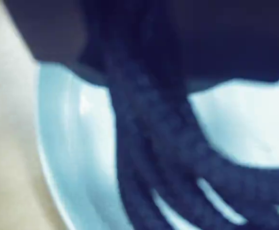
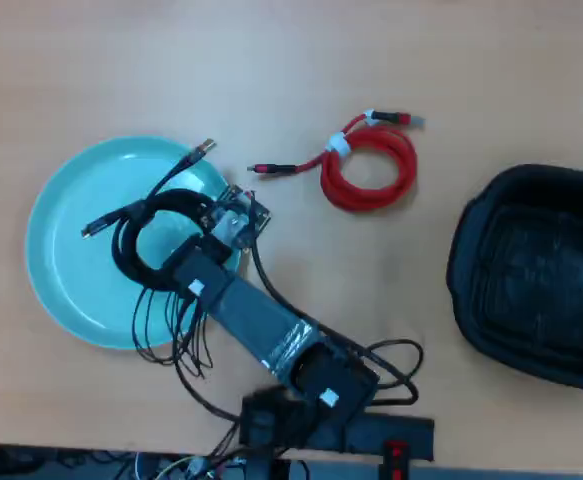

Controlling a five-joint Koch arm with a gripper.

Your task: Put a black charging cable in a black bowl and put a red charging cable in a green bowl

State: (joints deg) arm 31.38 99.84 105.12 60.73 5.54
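The black charging cable (image 2: 143, 232) lies over the green bowl (image 2: 66, 270), near the surface's (image 2: 271, 80) left edge; the tool (image 2: 176, 260) grips it. The red charging cable (image 2: 371, 170) lies mid-surface. The black bowl (image 2: 471, 260), at the right edge, holds nothing.

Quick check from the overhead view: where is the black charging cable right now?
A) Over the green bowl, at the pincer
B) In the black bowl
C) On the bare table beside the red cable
A: the black charging cable lies over the green bowl, at the pincer; the black bowl holds no cable.
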